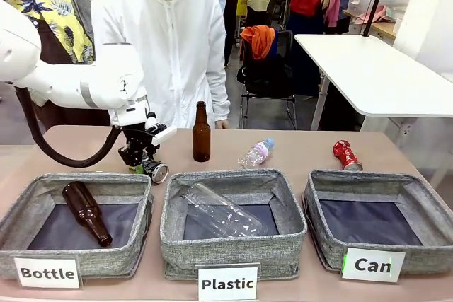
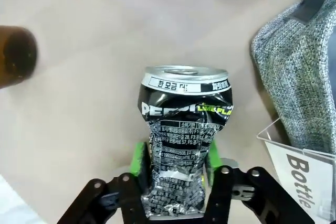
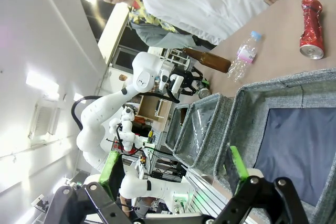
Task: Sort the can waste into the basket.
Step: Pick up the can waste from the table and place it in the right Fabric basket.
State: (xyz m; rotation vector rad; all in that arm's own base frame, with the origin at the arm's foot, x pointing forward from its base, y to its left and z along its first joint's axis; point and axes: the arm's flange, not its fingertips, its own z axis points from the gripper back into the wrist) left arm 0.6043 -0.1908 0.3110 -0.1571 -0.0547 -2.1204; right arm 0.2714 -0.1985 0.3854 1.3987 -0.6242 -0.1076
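Observation:
My left gripper (image 1: 146,161) is shut on the black-and-silver crushed can (image 1: 155,170), low over the table just behind the "Bottle" bin. In the left wrist view the green pads (image 2: 138,159) press both sides of that can (image 2: 181,140), whose silver end points away. The red crushed can (image 1: 347,155) lies on the table behind the grey basket labelled "Can" (image 1: 425,252). My right gripper (image 3: 173,166) stands open with nothing between its fingers, off to the right of that basket, and the red can (image 3: 311,30) shows beyond it.
The "Bottle" bin (image 1: 28,196) holds a brown bottle and the "Plastic" bin (image 1: 233,249) a clear bottle. A brown bottle (image 1: 202,132) stands on the table and a clear plastic bottle (image 1: 256,153) lies beside it. A person in white stands at the far side.

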